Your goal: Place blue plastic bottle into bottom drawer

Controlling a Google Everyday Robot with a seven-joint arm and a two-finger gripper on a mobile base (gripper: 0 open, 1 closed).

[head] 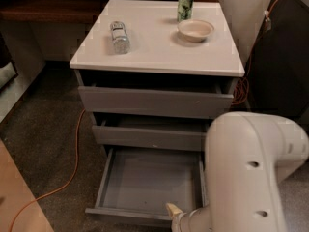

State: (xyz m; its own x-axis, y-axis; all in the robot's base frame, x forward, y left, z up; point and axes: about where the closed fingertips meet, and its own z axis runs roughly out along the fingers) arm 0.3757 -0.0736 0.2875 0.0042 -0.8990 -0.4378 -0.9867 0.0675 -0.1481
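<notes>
The blue plastic bottle (119, 36) lies on its side on the left part of the cabinet's white top (154, 57), with nothing touching it. The bottom drawer (145, 182) is pulled out, and its grey inside holds nothing that I can see. My gripper (174, 211) is low at the drawer's front right corner, far below the bottle. Only a pale tip of it shows, past the bulky white arm (251, 173). The arm hides the drawer's front right corner.
A green drink can (185, 5) and a pale bowl (195, 30) stand at the back right of the top. The top drawer (154, 100) and middle drawer (149, 135) are slightly ajar. An orange cable (72, 163) runs over the carpet on the left. A dark unit (282, 57) stands at the right.
</notes>
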